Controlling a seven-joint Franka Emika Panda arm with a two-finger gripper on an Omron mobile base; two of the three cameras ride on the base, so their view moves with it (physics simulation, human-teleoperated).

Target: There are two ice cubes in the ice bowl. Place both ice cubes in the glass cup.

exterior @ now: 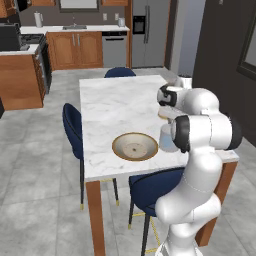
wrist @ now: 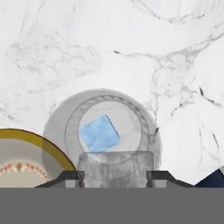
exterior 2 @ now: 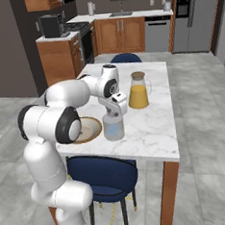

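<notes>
Gold-rimmed, wide shallow bowl (wrist: 30, 151) with a greyish-brown inside sits at the left of my hand view, on the white marble table (wrist: 131, 52); in the left base view it looks bare inside. Just beside it, to its right, stands the clear, pale grey-blue cylindrical glass tumbler (wrist: 148, 131), upright — whether the two touch I cannot tell. Looking straight down into the tumbler, I see the small pale blue translucent ice cube (wrist: 99, 133) lying flat on its bottom. Directly over the tumbler's mouth my gripper (wrist: 114, 177) hangs, and between my two dark finger tips (wrist: 72, 178) sits the greyish-white translucent ice cube (wrist: 116, 168) — my jaws are closed on it, one tip at each side. From the right base view, my hand points down just above the tumbler's rim, near the table's front edge. Further right on the marble, apart from the tumbler, stands a clear pitcher of orange liquid with a brown lid (exterior 2: 138, 90).
</notes>
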